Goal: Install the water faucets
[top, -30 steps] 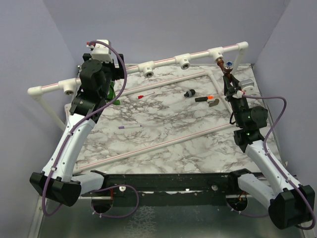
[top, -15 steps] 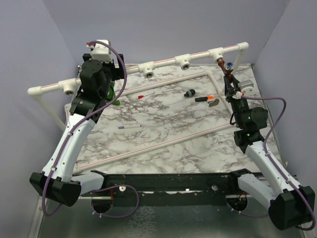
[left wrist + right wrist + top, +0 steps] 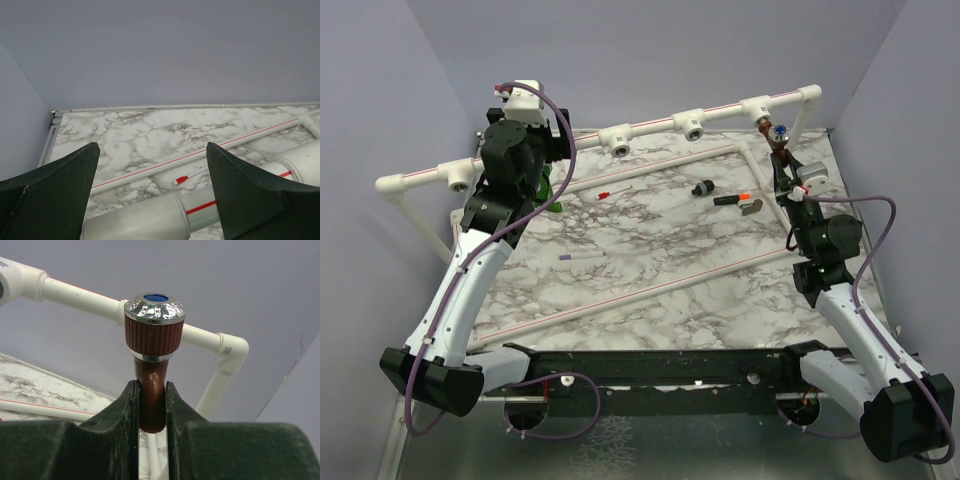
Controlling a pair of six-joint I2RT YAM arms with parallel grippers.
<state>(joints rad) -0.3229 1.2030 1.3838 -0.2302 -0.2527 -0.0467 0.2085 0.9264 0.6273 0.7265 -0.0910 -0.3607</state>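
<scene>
My right gripper is shut on the stem of the reddish-brown faucet. It holds the faucet just under the right T-fitting of the white pipe rail. In the right wrist view the fingers clamp the brown spout, and its ribbed knob with a silvery, blue-centred cap stands above them. The green faucet peeks out beside my left arm, near the rail's left end. My left gripper is open and empty, its jaws above the white rail pipe.
Three more T-fittings sit along the rail. On the marble top lie a red-tipped stick, a purple-tipped stick, small black parts and long thin pipes. Purple walls close in at the back and sides.
My right gripper has edged slightly to the left with the brown faucet. The left arm has not moved.
</scene>
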